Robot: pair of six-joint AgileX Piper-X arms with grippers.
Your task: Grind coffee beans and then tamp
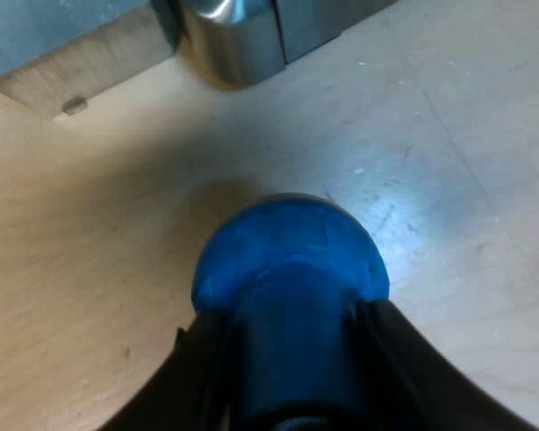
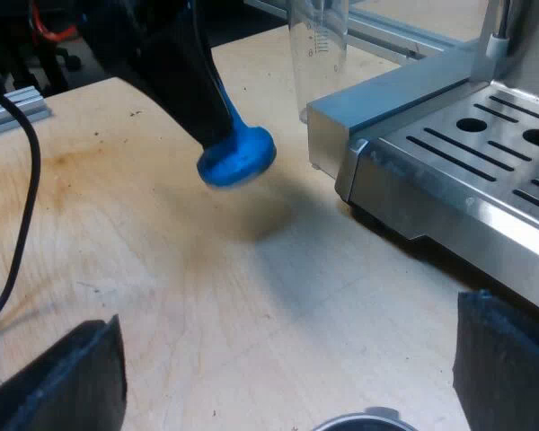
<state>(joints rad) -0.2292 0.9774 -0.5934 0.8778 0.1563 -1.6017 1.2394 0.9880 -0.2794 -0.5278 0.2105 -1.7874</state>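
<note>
My left gripper (image 1: 292,328) is shut on the blue tamper (image 1: 292,256), whose round base points down at the wooden table (image 1: 449,162) and hangs a little above it. From the right wrist view, the left gripper (image 2: 217,112) holds that tamper (image 2: 238,157) tilted in the air, close to the espresso machine's drip tray (image 2: 485,153). My right gripper (image 2: 287,382) stands open low over the table, its black fingers (image 2: 72,382) wide apart. A metal rim (image 2: 355,420), probably the holder's basket, peeks in between them.
A measuring glass (image 2: 319,54) stands upright on the table just past the machine's corner. A shiny metal corner of the machine (image 1: 238,40) is near the tamper. Bare wood lies between the tamper and my right gripper.
</note>
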